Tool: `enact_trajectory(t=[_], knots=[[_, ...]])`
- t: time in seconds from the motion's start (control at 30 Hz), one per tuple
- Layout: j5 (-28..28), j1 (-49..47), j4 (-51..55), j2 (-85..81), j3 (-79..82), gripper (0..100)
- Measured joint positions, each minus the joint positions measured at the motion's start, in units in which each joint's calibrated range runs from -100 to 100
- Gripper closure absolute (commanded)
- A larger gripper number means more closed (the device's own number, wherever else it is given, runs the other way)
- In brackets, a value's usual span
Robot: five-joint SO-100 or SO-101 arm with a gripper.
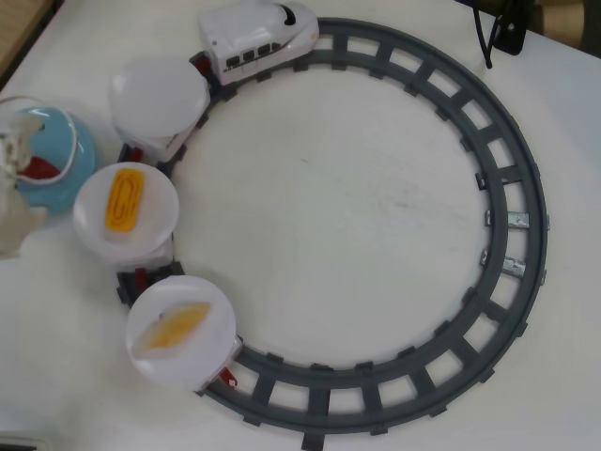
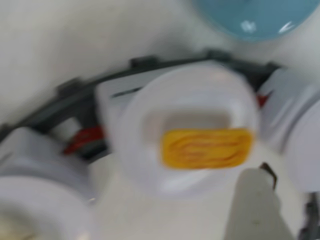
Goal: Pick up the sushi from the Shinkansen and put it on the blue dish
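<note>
In the overhead view the white Shinkansen stands at the top of the grey track and pulls three white plates. The first plate is empty. The blue dish sits at the left edge, outside the track. The red sushi shows on the dish, partly covered by my white gripper, which hangs over the dish's left side. I cannot tell whether the jaws hold it. The blurred wrist view shows one pale finger at the bottom, part of the blue dish at the top, and no red piece.
The middle plate carries a yellow rolled piece, which also fills the centre of the wrist view. The last plate carries a pale orange-white piece. The grey ring track circles the white table. Black cables lie at the top right.
</note>
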Motion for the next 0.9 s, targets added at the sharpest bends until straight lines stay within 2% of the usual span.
enact_trajectory(t=[0.43,0.7,0.9], knots=[[-1.2,1.1,-11.1,-28.9,38.2,69],[-0.5,0.7,-19.9,-39.7,52.8,69],[-0.3,0.7,-22.5,-43.9,59.5,69]])
